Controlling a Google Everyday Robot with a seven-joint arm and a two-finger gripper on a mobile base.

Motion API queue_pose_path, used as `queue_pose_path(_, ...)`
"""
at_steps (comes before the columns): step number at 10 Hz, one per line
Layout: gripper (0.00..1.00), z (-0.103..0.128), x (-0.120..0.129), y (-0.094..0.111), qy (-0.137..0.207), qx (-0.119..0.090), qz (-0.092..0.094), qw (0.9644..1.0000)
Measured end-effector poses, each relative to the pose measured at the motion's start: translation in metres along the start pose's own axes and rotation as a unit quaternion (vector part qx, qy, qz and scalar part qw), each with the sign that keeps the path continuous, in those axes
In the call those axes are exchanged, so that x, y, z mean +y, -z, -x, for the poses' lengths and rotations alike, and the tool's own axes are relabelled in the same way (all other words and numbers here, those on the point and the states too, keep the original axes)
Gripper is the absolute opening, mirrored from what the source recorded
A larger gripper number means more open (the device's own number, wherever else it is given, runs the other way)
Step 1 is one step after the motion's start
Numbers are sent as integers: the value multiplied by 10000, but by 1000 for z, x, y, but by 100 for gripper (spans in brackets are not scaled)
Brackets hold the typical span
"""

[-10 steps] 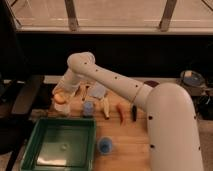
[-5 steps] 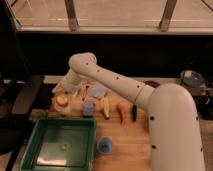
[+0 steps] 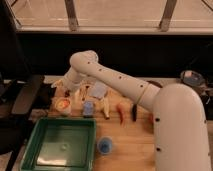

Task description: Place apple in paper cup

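The apple [image 3: 62, 104], small and yellow-orange, sits in the mouth of the short white paper cup [image 3: 64, 109] at the left end of the wooden table. My gripper [image 3: 68, 90] hangs just above and behind the cup. Its pale fingers [image 3: 77, 94] are above the apple and are open. The white arm arches from the lower right, over the table, down to the gripper.
A green tray [image 3: 35, 150] lies in front of the cup, with a small blue cup [image 3: 104, 145] to its right. A blue block [image 3: 88, 108], a grey-blue packet [image 3: 98, 90], a banana [image 3: 105, 108] and a red pepper [image 3: 121, 113] lie right of the cup. A dark chair [image 3: 27, 95] stands left.
The apple has come down from just above the cup into its mouth. The gripper now stands slightly higher, with its fingers apart above the apple.
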State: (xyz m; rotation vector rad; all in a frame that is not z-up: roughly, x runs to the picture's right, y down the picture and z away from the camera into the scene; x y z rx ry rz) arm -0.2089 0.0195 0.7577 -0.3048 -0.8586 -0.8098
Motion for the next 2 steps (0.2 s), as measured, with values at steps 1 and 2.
queue_pose_path(1, 80, -3, 0, 15, -71, 140, -59, 9999)
queue_pose_path(2, 80, -4, 0, 21, -103, 194, -83, 9997)
